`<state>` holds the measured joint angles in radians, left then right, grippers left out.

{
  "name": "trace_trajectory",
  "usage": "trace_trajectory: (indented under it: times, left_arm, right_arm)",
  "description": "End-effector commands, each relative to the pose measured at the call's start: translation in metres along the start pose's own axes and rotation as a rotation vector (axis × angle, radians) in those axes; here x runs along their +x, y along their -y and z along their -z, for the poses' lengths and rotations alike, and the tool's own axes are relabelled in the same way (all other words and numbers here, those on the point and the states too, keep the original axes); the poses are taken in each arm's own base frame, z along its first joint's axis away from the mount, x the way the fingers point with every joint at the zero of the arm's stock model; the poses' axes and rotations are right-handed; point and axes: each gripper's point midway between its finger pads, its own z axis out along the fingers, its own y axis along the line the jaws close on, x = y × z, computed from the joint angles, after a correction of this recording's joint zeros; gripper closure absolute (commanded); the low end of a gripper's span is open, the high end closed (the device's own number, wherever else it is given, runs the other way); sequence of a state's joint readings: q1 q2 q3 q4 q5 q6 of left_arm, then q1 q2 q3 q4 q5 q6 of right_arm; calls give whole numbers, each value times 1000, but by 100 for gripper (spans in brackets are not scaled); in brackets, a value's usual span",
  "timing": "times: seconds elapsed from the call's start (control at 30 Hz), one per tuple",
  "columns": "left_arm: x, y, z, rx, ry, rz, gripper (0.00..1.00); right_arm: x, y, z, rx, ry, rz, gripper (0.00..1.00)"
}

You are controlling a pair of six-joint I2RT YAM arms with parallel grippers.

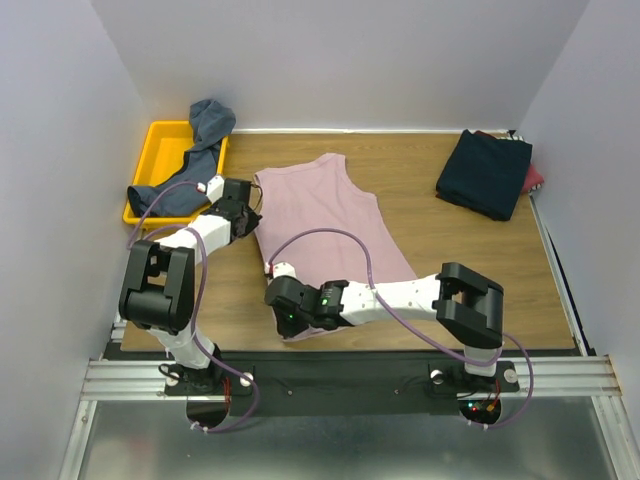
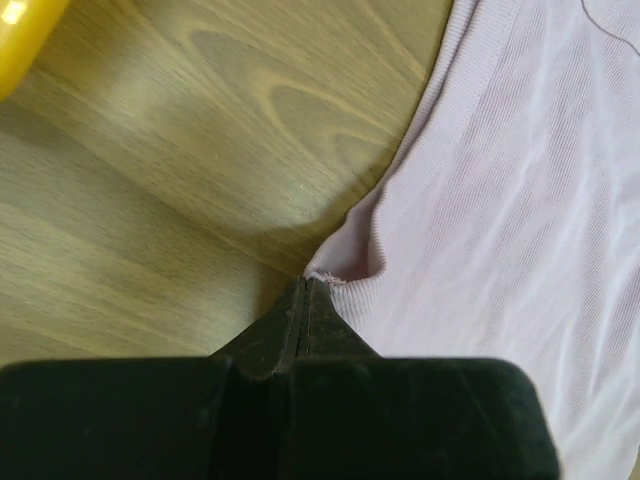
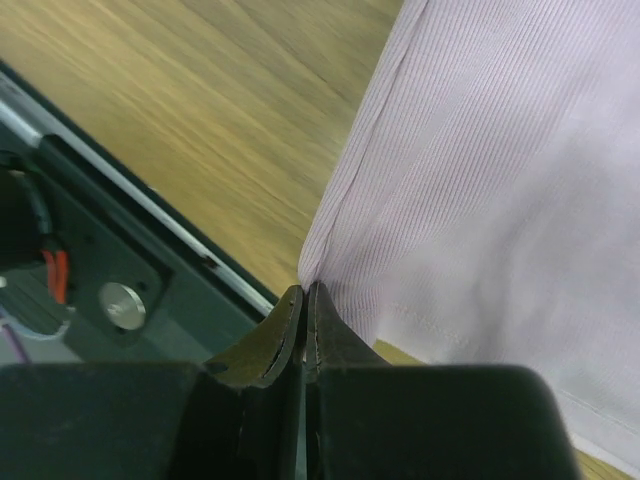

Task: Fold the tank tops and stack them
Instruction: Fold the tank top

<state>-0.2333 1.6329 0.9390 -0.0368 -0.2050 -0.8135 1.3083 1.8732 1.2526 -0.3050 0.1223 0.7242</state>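
A dusty pink tank top [image 1: 330, 225] lies spread flat in the middle of the table. My left gripper [image 1: 250, 222] is shut on its left edge near the armhole, and the pinched pink hem [image 2: 345, 270] bunches at the tips of the gripper [image 2: 308, 285]. My right gripper [image 1: 288, 318] is shut on the near left bottom corner of the pink top [image 3: 480, 180], right at the table's near edge, its tips [image 3: 306, 292] closed. A slate blue-grey tank top [image 1: 195, 160] hangs over the yellow tray. A folded dark navy top [image 1: 485, 172] lies at the far right, with red cloth [image 1: 535, 178] under it.
The yellow plastic tray [image 1: 158, 140] stands at the far left; its corner shows in the left wrist view [image 2: 20, 35]. The black base rail [image 3: 110, 270] runs just below the table's near edge. Grey walls close in the left, back and right sides.
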Motion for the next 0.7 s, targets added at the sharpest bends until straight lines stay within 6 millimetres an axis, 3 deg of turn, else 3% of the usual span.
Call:
trace_trajectory:
  times: [0.0, 0.23, 0.33, 0.47, 0.67]
  left_arm:
    - [-23, 10, 9, 14, 66, 30, 100]
    - [-19, 48, 13, 76, 54, 17, 100]
    - [-16, 65, 13, 92, 53, 6, 100]
    - [-9, 84, 11, 102, 41, -9, 100]
    - [3, 111, 6, 120, 27, -33, 100]
  right_arm:
    - [-23, -35, 9, -99, 63, 6, 100]
    - [-35, -22, 23, -66, 118, -21, 100]
    - [-31, -3, 29, -31, 126, -43, 99]
    - [-41, 18, 42, 0, 168, -81, 99]
    - [-33, 55, 55, 62, 190, -122, 99]
